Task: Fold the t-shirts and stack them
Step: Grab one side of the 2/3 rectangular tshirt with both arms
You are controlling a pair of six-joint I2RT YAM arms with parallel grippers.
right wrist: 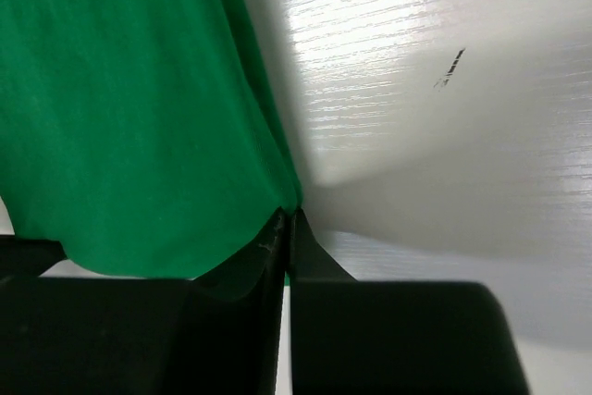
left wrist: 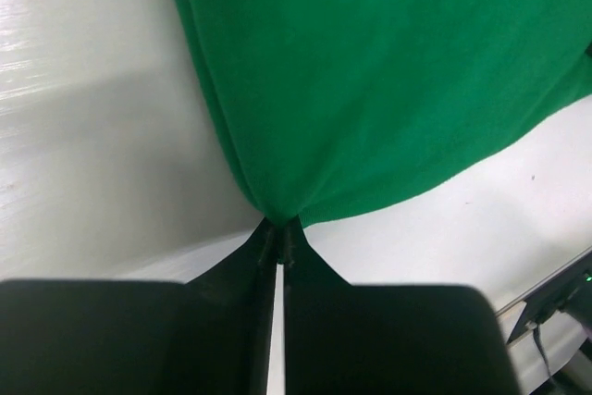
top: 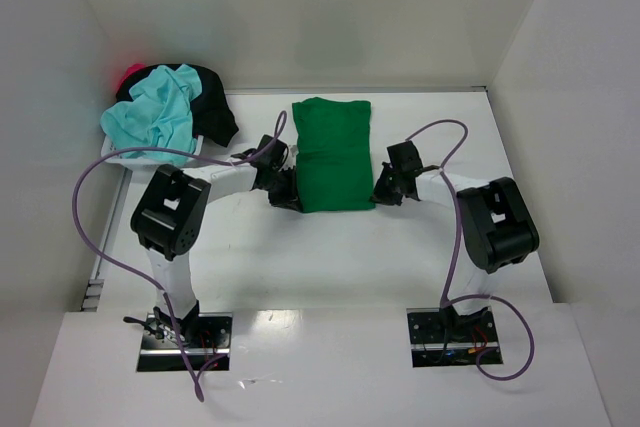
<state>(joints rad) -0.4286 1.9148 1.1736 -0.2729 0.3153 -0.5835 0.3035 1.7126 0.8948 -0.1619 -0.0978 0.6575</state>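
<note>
Your left gripper (left wrist: 280,228) fills the bottom of its wrist view. Its jaws are pressed together, and the green t-shirt (left wrist: 388,80) puckers to a point right at their tips, so you have that near corner pinched. Your right gripper (right wrist: 289,219) reads the same: jaws clenched with a sliver of green caught between them, the shirt's edge running off to the left of the tips and bare table (right wrist: 416,90) to their right.

From above, the green t-shirt lies flat between the two sets of jaws as a narrow rectangle, stretching away from them toward the back wall. No sleeves stick out, so I judge the side folds done. A faint line crosses it about halfway; I cannot tell whether that is a crease or a layer edge.

With both near corners held, you look set for the crosswise fold, carrying the near edge over toward the far one. That fold is not made yet.

Well off to the left, beyond the left jaws, the turquoise t-shirt (top: 155,115), black t-shirt (top: 212,107) and a bit of red or pink t-shirt (top: 130,74) sit crumpled in a heap over what looks like a small white basket (top: 122,154). None of these is folded and no stack exists. You are early in the job: one shirt part folded, three untouched.
</note>
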